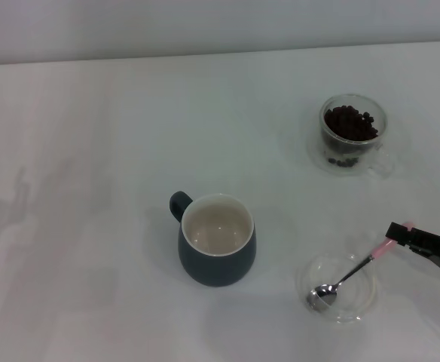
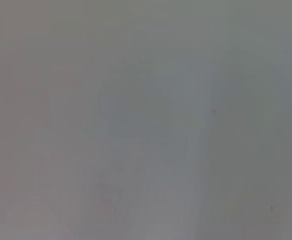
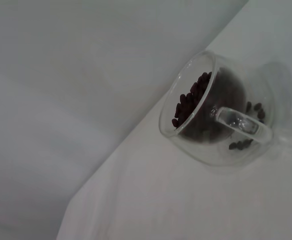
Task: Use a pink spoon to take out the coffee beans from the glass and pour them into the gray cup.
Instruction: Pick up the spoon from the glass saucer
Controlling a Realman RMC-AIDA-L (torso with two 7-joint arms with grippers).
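The pink spoon [image 1: 348, 277] lies slanted with its metal bowl down in a shallow clear dish [image 1: 358, 312] at the front right. My right gripper [image 1: 398, 232] comes in from the right edge and is closed around the far end of the pink handle. The glass [image 1: 353, 136] stands at the back right with coffee beans [image 1: 349, 123] inside. The right wrist view shows the glass [image 3: 221, 120] with its clear handle and the coffee beans [image 3: 193, 100]. The gray cup [image 1: 216, 241] stands in the middle, its cream inside bare, handle to the back left. My left gripper is out of view.
The white table [image 1: 92, 151] stretches wide to the left and behind the cup. Its back edge meets a pale wall [image 1: 205, 23]. The left wrist view shows only a plain grey surface [image 2: 146, 120].
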